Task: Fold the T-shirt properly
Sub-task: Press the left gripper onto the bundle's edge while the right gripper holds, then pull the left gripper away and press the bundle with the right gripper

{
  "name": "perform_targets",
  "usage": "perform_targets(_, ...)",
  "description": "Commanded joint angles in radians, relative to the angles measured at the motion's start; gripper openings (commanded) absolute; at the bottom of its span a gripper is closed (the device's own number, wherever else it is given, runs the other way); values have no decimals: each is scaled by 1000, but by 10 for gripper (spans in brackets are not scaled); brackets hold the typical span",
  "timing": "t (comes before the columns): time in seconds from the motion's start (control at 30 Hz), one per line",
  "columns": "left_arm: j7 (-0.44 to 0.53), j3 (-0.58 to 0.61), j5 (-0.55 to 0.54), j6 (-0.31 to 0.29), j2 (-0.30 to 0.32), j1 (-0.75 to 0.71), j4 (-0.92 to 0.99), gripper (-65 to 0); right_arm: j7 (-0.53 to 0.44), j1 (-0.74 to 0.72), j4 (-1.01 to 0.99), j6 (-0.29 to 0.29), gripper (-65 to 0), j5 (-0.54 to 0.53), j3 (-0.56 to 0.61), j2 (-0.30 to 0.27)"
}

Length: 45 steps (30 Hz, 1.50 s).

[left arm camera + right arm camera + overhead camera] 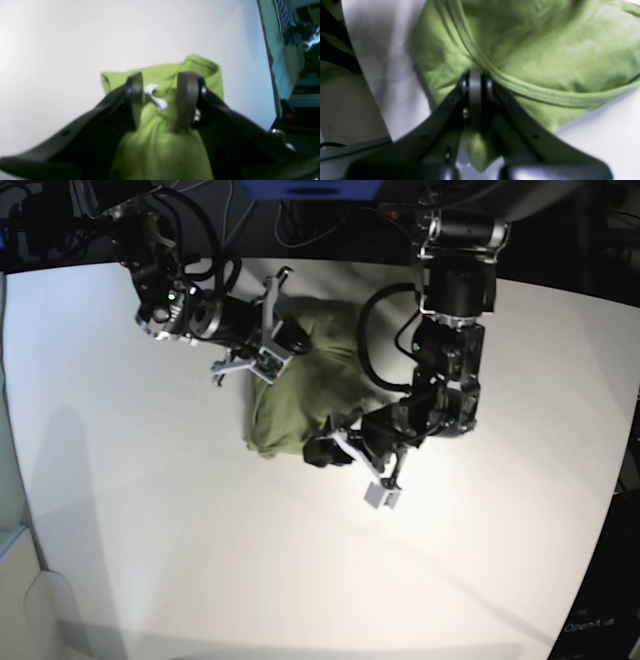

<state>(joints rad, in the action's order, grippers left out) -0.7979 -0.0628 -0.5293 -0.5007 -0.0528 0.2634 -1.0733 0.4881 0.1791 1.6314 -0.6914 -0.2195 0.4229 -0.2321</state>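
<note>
On a white table (150,530), the left gripper (161,100) is partly open at the T-shirt (310,395) near its white tag (155,98). Farther back, the right gripper (475,82) clamps tight on the stitched hem (532,91).

- The only legible lettering stands at the lower right corner of the base view, on a dark panel (600,625) beside the desk (180,510): pale letters that look like "OpenArm", small and cut off by the frame edge
- The white tag (155,97) on the T-shirt (162,135) is too blurred to read
</note>
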Motion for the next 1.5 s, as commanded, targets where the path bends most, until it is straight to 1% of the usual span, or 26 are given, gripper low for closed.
perform_targets(0.0, 24, 2, -15, -11, -5, 27, 6, -425, 7, -6, 8, -7, -649, -1, -5, -5)
perform_targets(0.07, 41, 2, -15, -13, -5, 32, 40, -425, 7, -6, 8, -7, -649, -1, -5, -17)
perform_targets(0.2, 48, 2, -8, -14, -2, 32, 55, -425, 7, -31, -32, -7, -649, -1, -6, -22)
perform_targets(0.3, 48, 2, 48, -19, 5, 32, 55, -425, 4, -49, -99, -7, -649, -1, -6, -19)
perform_targets(0.4, 41, -1, 61, -20, 9, 32, 44, -425, -45, -48, -121, -7, -649, -1, -2, -22)
perform_targets(0.47, 33, -7, 56, -23, 12, 30, 20, -425, -47, -45, -102, -7, -649, -1, -6, -25)
perform_targets(0.53, 2, -9, 33, -23, 44, 24, -40, -425, -38, -43, -56, -7, -649, -1, -9, -48)
perform_targets(0.6, -33, -9, -21, -20, 72, 23, -100, -425, -16, -43, -4, -7, -649, -1, -11, -65)
perform_targets(0.67, -65, -9, -82, -14, 109, 23, -150, -425, 7, -43, 43, -7, -649, -2, -39, -71)
perform_targets(0.77, -122, -12, -185, -11, 181, 23, -232, -425, 53, -31, 122, -7, -649, -2, -88, -71)
perform_targets(0.87, -186, -61, -265, -11, 244, -6, -304, -425, 94, -22, 211, -7, -649, -2, -117, -68)
perform_targets(0.93, -219, -114, -283, -11, 278, -51, -359, -425, 129, -20, 272, -7, -649, -2, -117, -66)
perform_targets(1.0, -237, -168, -282, -11, 296, -105, -405, -425, 154, -16, 303, -7, -649, -5, -117, -54)
perform_targets(1.1, -243, -248, -285, -19, 327, -197, -456, -425, 165, -20, 306, -7, -649, -2, -114, 4)
perform_targets(1.23, -243, -326, -286, -22, 341, -298, -496, -425, 163, -48, 293, -7, -649, -2, -80, 50)
perform_targets(1.37, -243, -366, -288, -22, 345, -370, -542, -425, 165, -112, 244, -7, -649, -2, -17, 61)
perform_targets(1.47, -245, -392, -288, -22, 345, -416, -588, -425, 162, -168, 149, -7, -649, -2, 8, 73)
